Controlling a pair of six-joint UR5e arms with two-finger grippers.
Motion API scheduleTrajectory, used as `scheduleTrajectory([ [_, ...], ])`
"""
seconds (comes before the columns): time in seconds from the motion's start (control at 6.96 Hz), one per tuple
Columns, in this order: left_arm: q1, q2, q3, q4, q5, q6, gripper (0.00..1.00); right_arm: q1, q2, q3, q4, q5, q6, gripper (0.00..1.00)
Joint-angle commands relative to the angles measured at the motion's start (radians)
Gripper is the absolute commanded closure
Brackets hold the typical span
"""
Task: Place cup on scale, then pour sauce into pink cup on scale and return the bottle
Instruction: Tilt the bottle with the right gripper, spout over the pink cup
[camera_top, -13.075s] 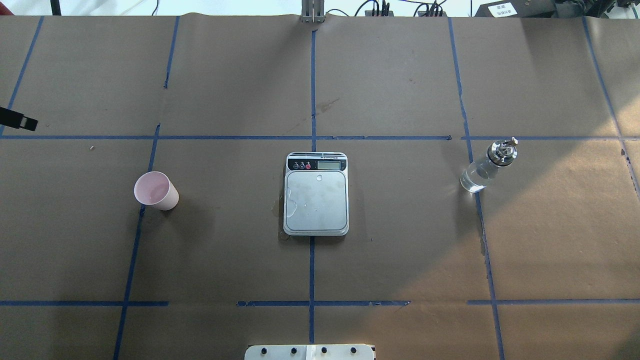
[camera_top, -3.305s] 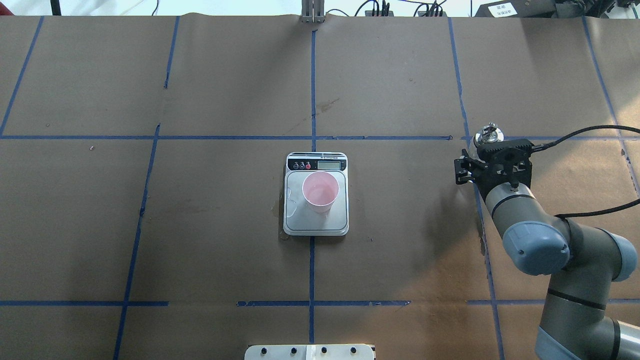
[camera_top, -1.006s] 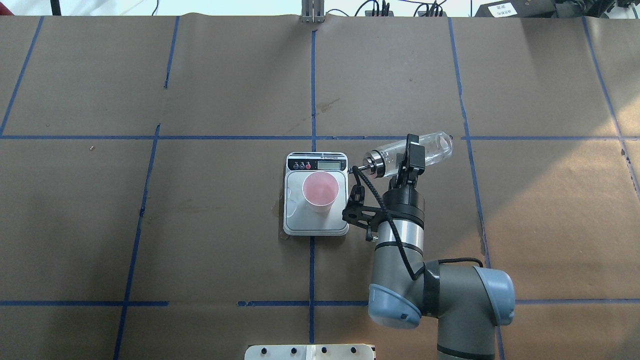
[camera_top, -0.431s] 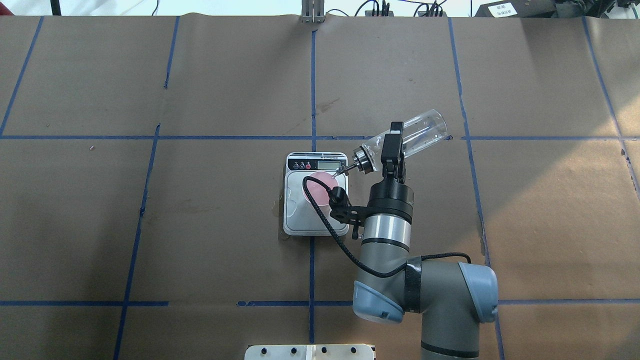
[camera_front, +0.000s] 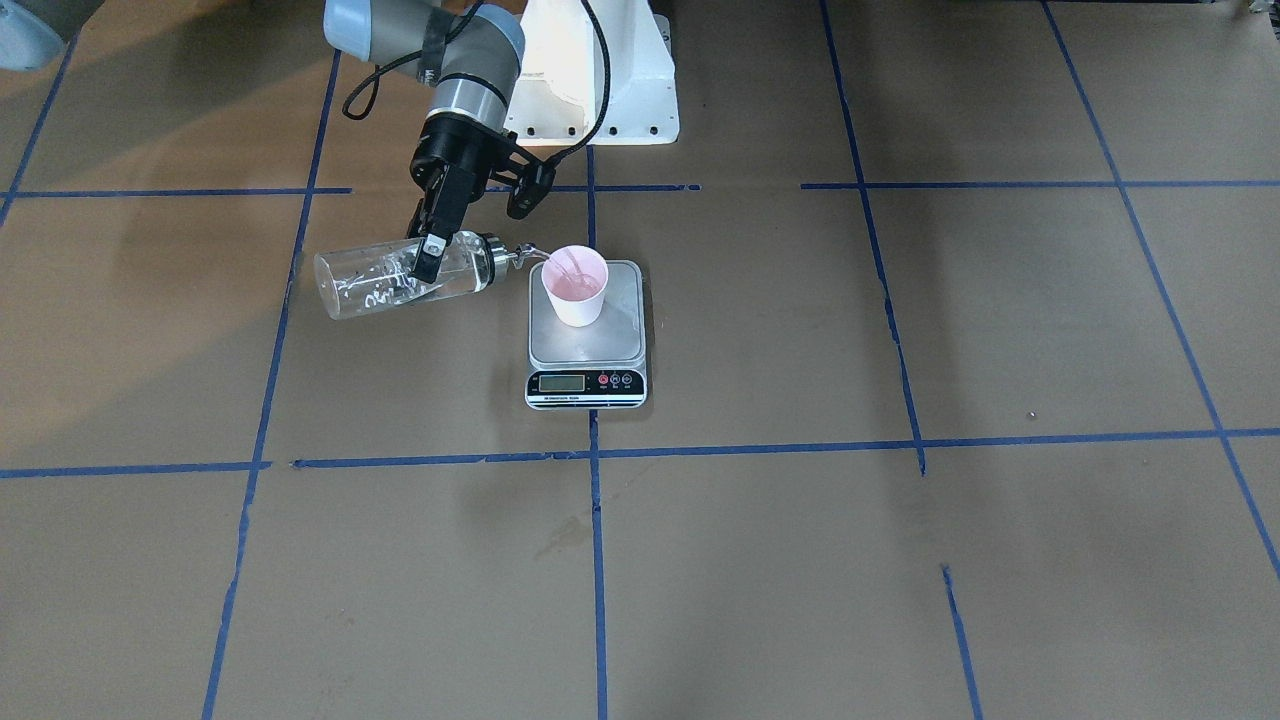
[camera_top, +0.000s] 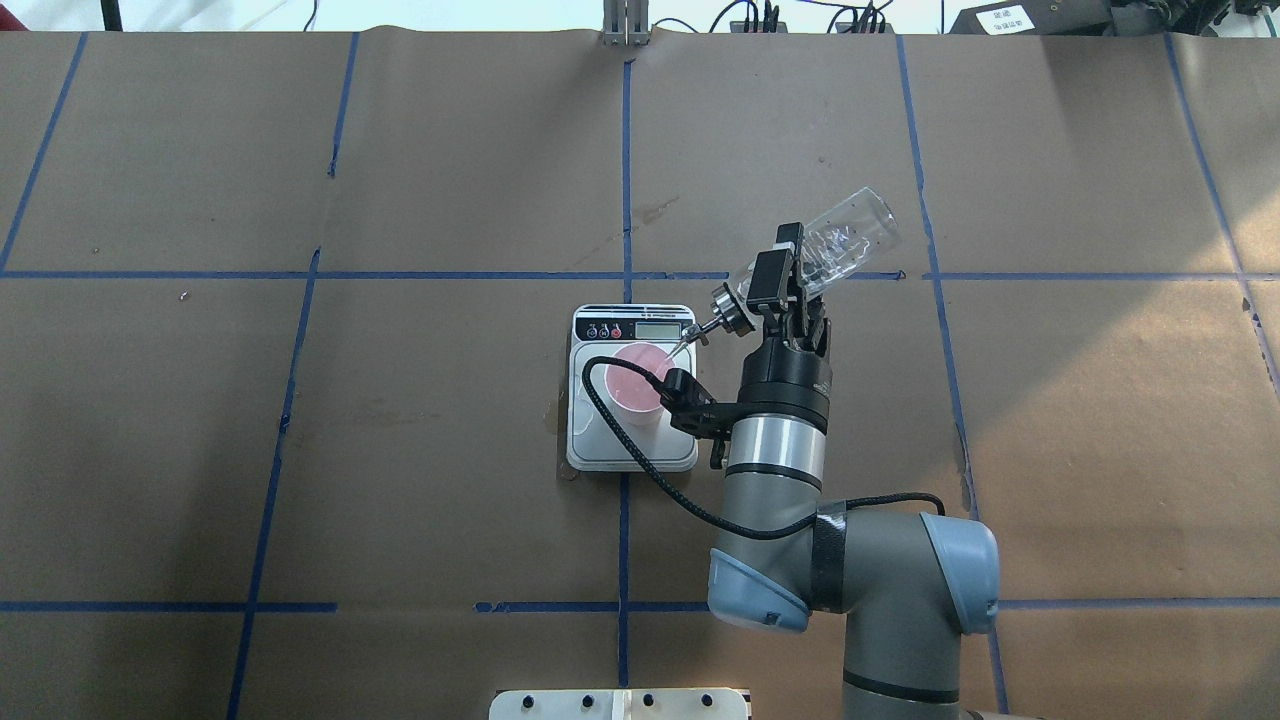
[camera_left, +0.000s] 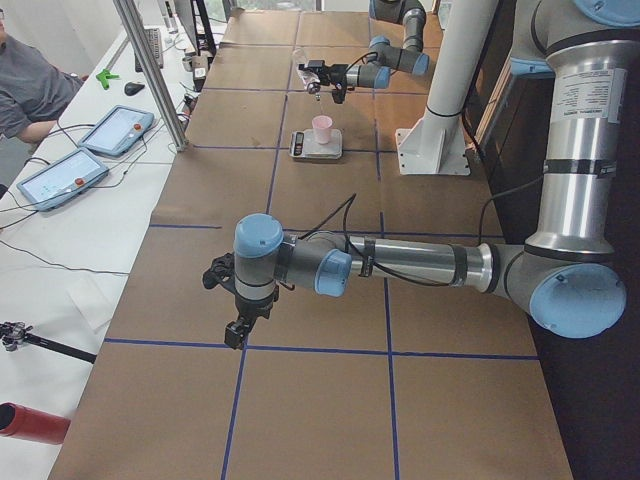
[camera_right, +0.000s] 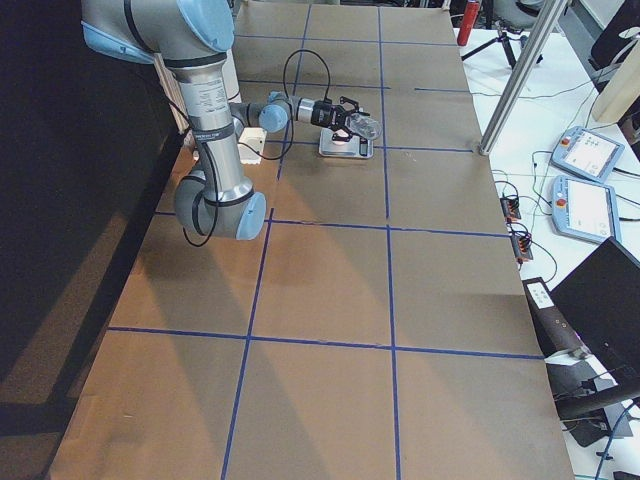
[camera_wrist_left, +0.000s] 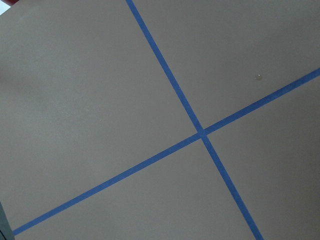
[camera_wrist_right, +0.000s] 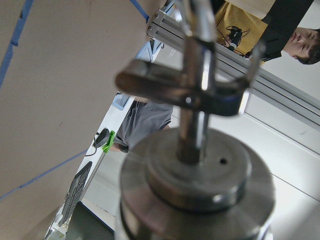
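The pink cup (camera_front: 575, 285) stands upright on the scale (camera_front: 587, 345), also seen in the overhead view as cup (camera_top: 640, 385) on scale (camera_top: 600, 445). My right gripper (camera_top: 780, 262) is shut on the bottle (camera_top: 845, 240) and holds it tilted, base raised, spout down over the cup's rim. In the front-facing view the gripper (camera_front: 432, 262) grips the bottle (camera_front: 380, 280), and a thin clear stream of sauce (camera_front: 548, 262) runs into the cup. The right wrist view shows the metal collar (camera_wrist_right: 195, 175) close up. My left gripper (camera_left: 236, 330) hangs over bare table far from the scale; I cannot tell whether it is open.
The table is brown paper with a blue tape grid. The robot's white base (camera_front: 590, 70) stands behind the scale. A metal post (camera_top: 625, 25) stands at the far edge. Tablets (camera_left: 115, 128) and a seated person lie beyond that edge.
The cup has gone from the table's left onto the scale. My right gripper took the bottle from the right, carried it to the cup and has tilted it further since 0.4 s ago.
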Motion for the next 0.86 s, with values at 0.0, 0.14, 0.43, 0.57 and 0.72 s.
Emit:
scheduleTrajectory([
  [0.0,-0.001,-0.004,-0.001,0.0,0.0,-0.003,0.0,0.0,-0.012,0.0,0.054,0.032,0.151,1.0],
  [0.14,-0.001,-0.007,-0.001,0.0,0.0,-0.004,0.0,-0.006,-0.014,0.0,0.056,0.076,0.29,1.0],
  [0.43,-0.001,-0.012,-0.002,0.002,0.0,-0.006,0.0,-0.029,-0.017,-0.011,0.057,0.102,0.457,1.0],
  [0.57,-0.001,-0.013,-0.004,0.002,0.0,-0.007,0.0,-0.032,-0.016,-0.011,0.085,0.124,0.517,1.0],
  [0.72,-0.001,-0.013,-0.006,0.002,0.0,-0.007,0.0,-0.035,-0.019,-0.011,0.176,0.154,0.532,1.0],
])
